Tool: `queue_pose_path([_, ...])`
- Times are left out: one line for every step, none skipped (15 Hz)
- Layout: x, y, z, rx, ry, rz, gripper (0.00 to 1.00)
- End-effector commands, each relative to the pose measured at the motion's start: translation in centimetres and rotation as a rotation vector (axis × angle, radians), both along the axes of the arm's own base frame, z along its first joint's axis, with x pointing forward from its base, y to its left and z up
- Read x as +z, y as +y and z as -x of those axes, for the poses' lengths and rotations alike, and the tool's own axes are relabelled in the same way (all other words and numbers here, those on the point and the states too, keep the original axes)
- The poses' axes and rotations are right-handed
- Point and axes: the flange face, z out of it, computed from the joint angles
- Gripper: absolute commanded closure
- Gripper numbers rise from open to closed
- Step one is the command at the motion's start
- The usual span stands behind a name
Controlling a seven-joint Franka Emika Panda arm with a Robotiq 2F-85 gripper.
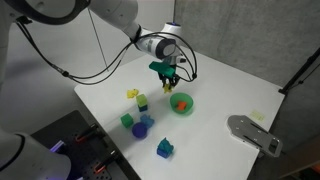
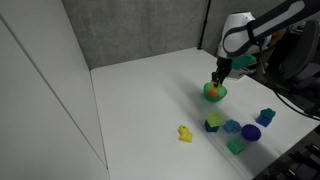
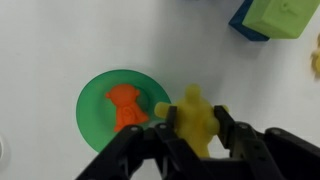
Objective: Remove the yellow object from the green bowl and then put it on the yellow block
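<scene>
In the wrist view my gripper (image 3: pixel 193 112) is shut on the small yellow object (image 3: pixel 194 122) and holds it just beside the rim of the green bowl (image 3: pixel 98 118). A small orange-red piece (image 3: pixel 125 105) lies inside the bowl. In both exterior views the gripper (image 1: pixel 167 79) (image 2: pixel 219 77) hangs well above the table, beside the bowl (image 1: pixel 182 104) (image 2: pixel 214 92). A yellow toy (image 1: pixel 132 94) (image 2: pixel 185 133) lies on the white table away from the bowl; a sliver of it shows at the right edge of the wrist view (image 3: pixel 316 62).
A lime block (image 1: pixel 142 102) on a blue one (image 3: pixel 280 15) stands near the bowl. Other green, blue and purple blocks (image 1: pixel 144 124) (image 2: pixel 248 130) cluster nearby. A grey device (image 1: pixel 252 131) lies at the table's edge. A grey wall (image 2: pixel 140 30) stands behind.
</scene>
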Motion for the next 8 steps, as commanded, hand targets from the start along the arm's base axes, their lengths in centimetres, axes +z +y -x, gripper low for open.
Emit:
queue_pose_path([0.8, 2.7, 3.1, 0.086, -0.021, 0.074, 0.84])
queue_pose_path([0.7, 3.6, 3.7, 0.115, -0.026, 0.094, 0.84])
queue_pose_path([0.6, 4.4, 4.3, 0.14, -0.033, 0.114, 0.84])
queue_pose_path([0.6, 5.2, 5.0, 0.167, -0.041, 0.136, 0.84])
queue_pose_path([0.5, 5.9, 5.5, 0.191, -0.05, 0.155, 0.84])
queue_pose_path([0.4, 6.5, 6.1, 0.211, -0.055, 0.173, 0.84])
queue_pose_path([0.4, 7.1, 6.6, 0.229, -0.061, 0.188, 0.84])
queue_pose_path([0.4, 7.6, 7.2, 0.246, -0.064, 0.2, 0.84])
